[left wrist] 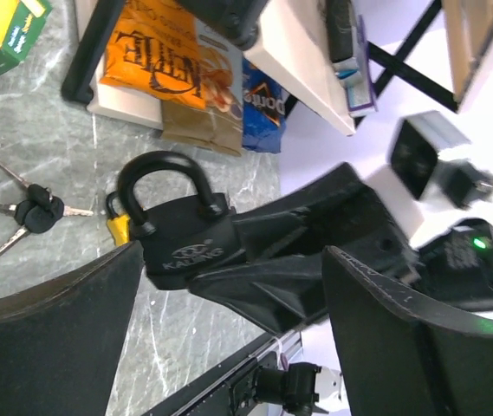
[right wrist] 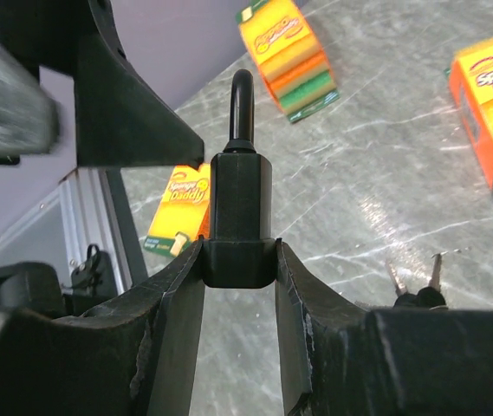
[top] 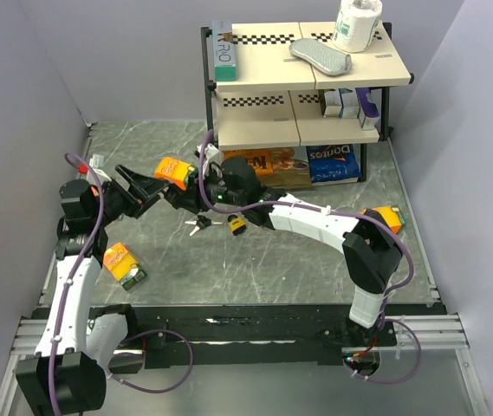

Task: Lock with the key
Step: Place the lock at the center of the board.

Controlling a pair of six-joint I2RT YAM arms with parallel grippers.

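the right gripper (right wrist: 239,264) is clamped on the black padlock (right wrist: 240,195). the left gripper (left wrist: 233,256) is spread wide open close to the padlock. the keys (left wrist: 34,211) lie on the table (top: 272,260) below the padlock.

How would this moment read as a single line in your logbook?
right hand: grips black padlock | left hand: open, facing padlock | keys: loose on table | key not yet in lock
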